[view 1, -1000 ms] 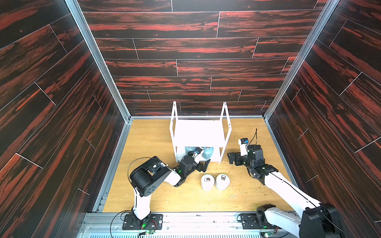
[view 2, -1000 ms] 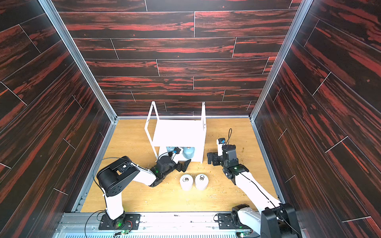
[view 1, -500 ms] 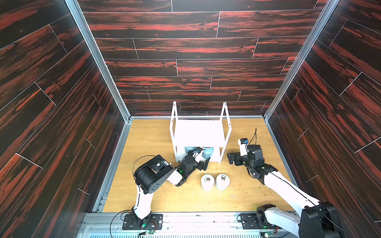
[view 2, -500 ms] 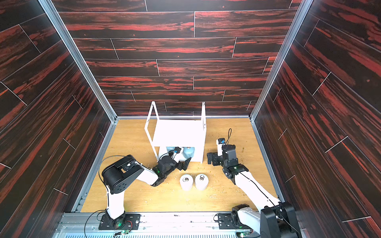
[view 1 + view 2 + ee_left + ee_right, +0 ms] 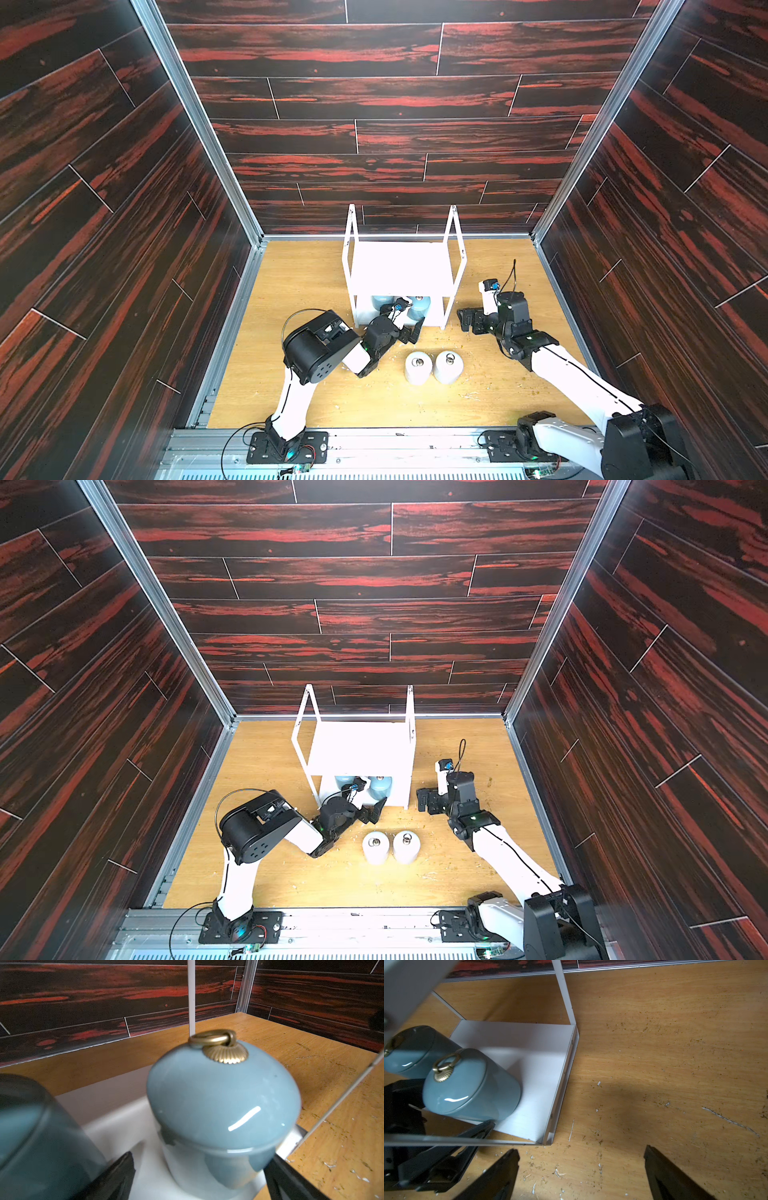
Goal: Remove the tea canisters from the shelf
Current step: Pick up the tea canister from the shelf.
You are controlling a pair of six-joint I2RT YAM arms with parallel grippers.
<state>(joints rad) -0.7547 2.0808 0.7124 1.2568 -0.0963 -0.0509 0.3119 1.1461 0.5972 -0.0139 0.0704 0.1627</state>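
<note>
Two-tier shelf [image 5: 401, 270] stands ahead of both arms; left gripper [image 5: 200, 1158], jaws spread, straddles light blue canister [image 5: 223, 1101] on lower board, unclamped; second blue canister [image 5: 31, 1136] just beside; right gripper [image 5: 580, 1151] released, empty, near shelf corner; white canisters [image 5: 417, 368] [image 5: 448, 365] in front of shelf, between grippers.

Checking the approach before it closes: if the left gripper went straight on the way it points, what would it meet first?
Likely the light blue canister standing on the lower board of the shelf: the open left gripper flanks its base. The second blue canister sits beside that line.
</note>
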